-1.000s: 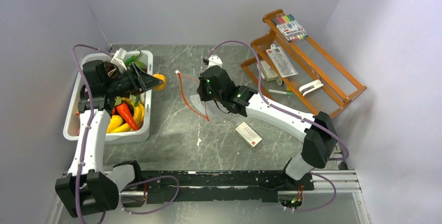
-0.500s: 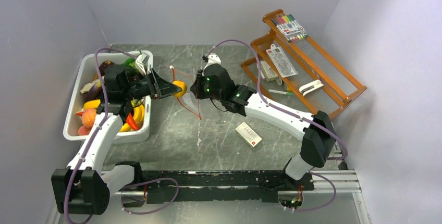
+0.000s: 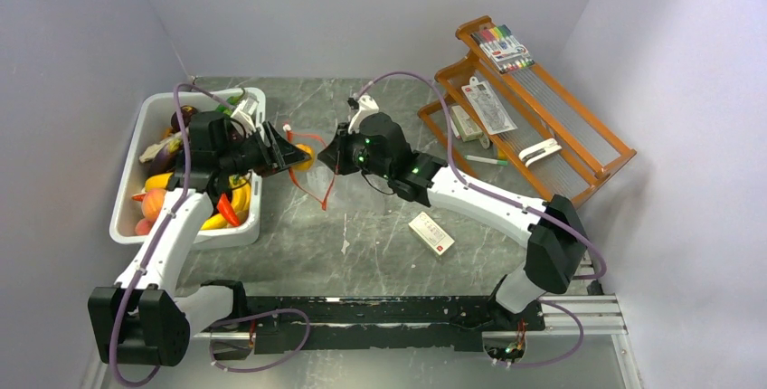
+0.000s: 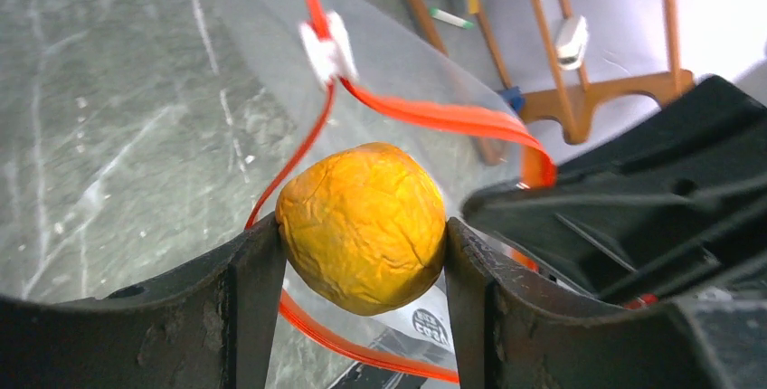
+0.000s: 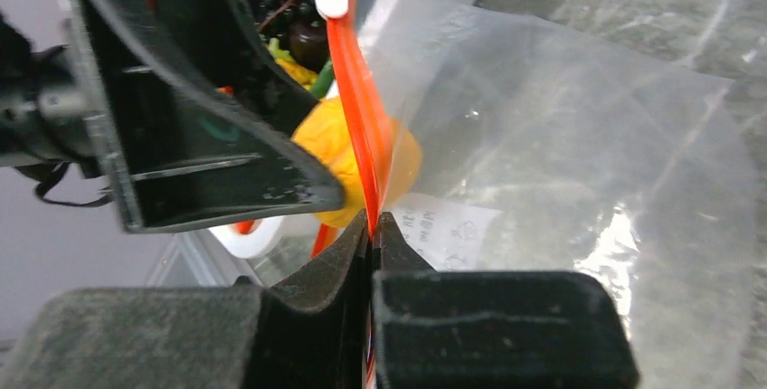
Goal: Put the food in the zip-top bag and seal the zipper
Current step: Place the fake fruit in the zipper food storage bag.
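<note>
The left gripper (image 3: 294, 155) is clamped on a wrinkled orange fruit (image 4: 362, 226) and holds it right at the mouth of the bag (image 5: 561, 163), where the red zipper (image 5: 357, 109) curves over and under it. The right gripper (image 5: 371, 226) is pinched tight on that zipper, holding the bag up between the two arms with its mouth facing the fruit. More food (image 3: 156, 201) sits in the white tub (image 3: 127, 219) on the left.

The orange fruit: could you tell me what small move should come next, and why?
Probably push the orange fruit forward into the zip-top bag before releasing: the left jaws grip it right at the mouth, whose zipper the right jaws pinch.
</note>
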